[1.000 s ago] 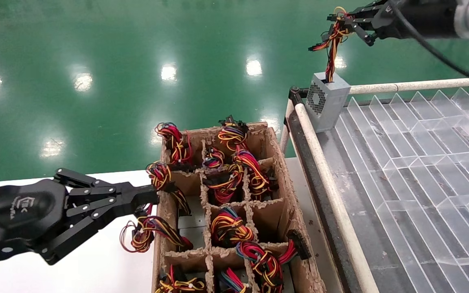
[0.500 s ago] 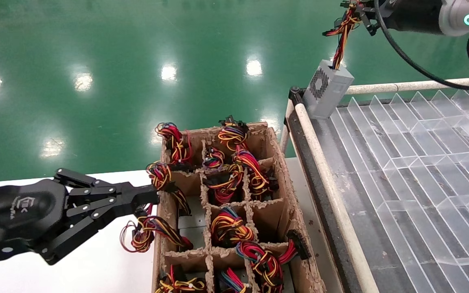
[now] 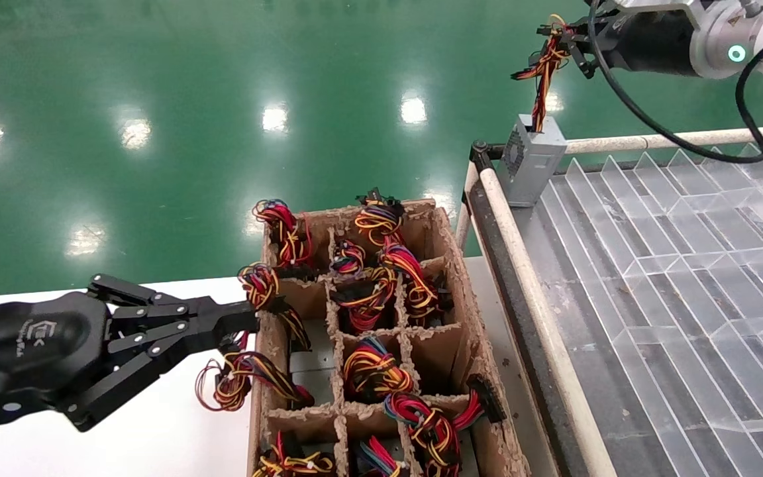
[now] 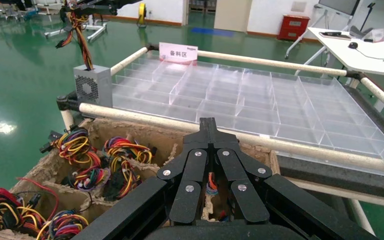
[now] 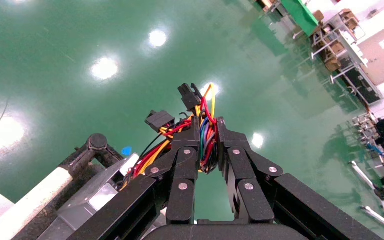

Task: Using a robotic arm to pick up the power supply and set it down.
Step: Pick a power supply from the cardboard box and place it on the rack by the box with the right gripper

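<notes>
The power supply (image 3: 531, 161) is a small grey box with a fan grille. It hangs by its red, yellow and black wires (image 3: 542, 73) over the far left corner of the clear divided tray (image 3: 686, 265). I cannot tell whether its lower end touches the tray. My right gripper (image 3: 563, 36) is at the top right, shut on that wire bundle (image 5: 203, 142), with the grey box (image 5: 95, 202) below it. From the left wrist the box (image 4: 92, 84) shows at the tray's corner. My left gripper (image 3: 246, 318) is shut and empty, its tip (image 4: 208, 122) at the cardboard box's left wall.
A cardboard box (image 3: 461, 291) with paper dividers holds several more wire bundles (image 3: 371, 374). White tube rails (image 3: 527, 278) frame the clear tray. A small sign (image 4: 178, 52) stands at the tray's far edge. Beyond lies green floor (image 3: 222, 99).
The right gripper rose with the wires, tilting the grey box up, then came back down. The box now hangs more upright with its grille still showing. The left arm has not moved.
</notes>
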You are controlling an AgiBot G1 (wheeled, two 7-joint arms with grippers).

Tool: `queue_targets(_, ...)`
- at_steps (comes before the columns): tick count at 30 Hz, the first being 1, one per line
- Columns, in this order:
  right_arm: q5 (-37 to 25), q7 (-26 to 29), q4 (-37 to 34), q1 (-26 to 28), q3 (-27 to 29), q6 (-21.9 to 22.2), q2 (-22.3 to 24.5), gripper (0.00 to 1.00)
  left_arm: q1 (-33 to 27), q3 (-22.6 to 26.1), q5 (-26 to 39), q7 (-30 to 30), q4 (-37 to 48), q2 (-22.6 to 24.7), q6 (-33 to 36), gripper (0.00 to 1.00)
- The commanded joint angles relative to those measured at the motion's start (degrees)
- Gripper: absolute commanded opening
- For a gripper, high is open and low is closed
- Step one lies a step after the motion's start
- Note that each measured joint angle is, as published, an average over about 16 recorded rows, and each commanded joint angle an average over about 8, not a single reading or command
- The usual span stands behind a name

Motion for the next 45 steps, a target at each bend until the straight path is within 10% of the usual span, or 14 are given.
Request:
queue_targets(1,0.1,0.1,0.1,-0.2,0.1,0.2,-0.1,0.00,0.0,0.0,0.0,0.0,0.0,0.0,0.0,0.00)
queue_targets(14,0.8,-0.2,0.3,-1.2,0.6,-2.2,-0.3,0.02,0.0,0.0,0.0,0.0,0.0,0.0,0.0,0.00)
queue_targets(22,1.1,0.0,0.2,-1.4,0.8,-3.6,-0.3,1.00,0.0,0.0,0.0,0.0,0.0,0.0,0.0,0.00)
queue_targets(45,1.9,-2.1,1.4,-1.2,1.3,-9.4,0.9,1.00,0.0,0.0,0.0,0.0,0.0,0.0,0.0,0.00)
